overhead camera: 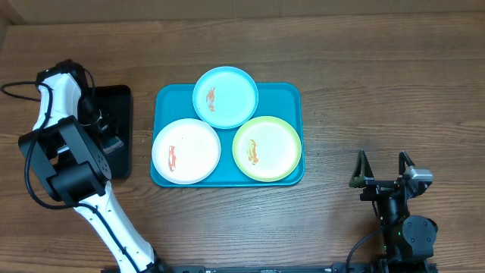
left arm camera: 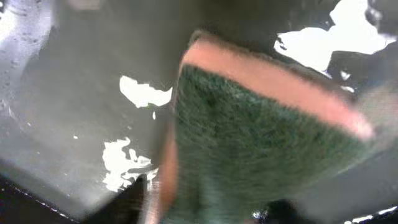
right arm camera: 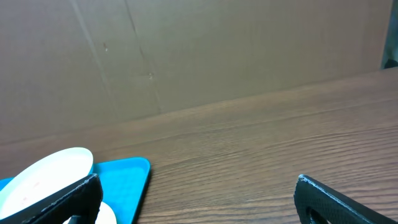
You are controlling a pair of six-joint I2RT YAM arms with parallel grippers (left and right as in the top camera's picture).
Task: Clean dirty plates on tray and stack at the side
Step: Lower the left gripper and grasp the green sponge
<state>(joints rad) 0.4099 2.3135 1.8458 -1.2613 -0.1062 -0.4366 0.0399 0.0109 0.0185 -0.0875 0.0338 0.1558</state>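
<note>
Plates (overhead camera: 225, 96), 3, smeared, on tray (overhead camera: 292, 93); right tool (overhead camera: 382, 156) apart; left tool (overhead camera: 104, 125) at sponge (left arm camera: 261, 137), grip unclear.

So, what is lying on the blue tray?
Three plates, each smeared orange-red: a light blue plate at the back, a white plate front left, a green-rimmed plate front right. The tray floor beneath them is hidden.

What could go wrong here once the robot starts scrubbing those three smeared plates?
The light blue plate overhangs the tray's far rim, so pressing on it might tip it. All three plates crowd together; the white plate or green-rimmed plate could get shoved while a neighbour is scrubbed. The sponge looks wet and may drip on the table.
</note>
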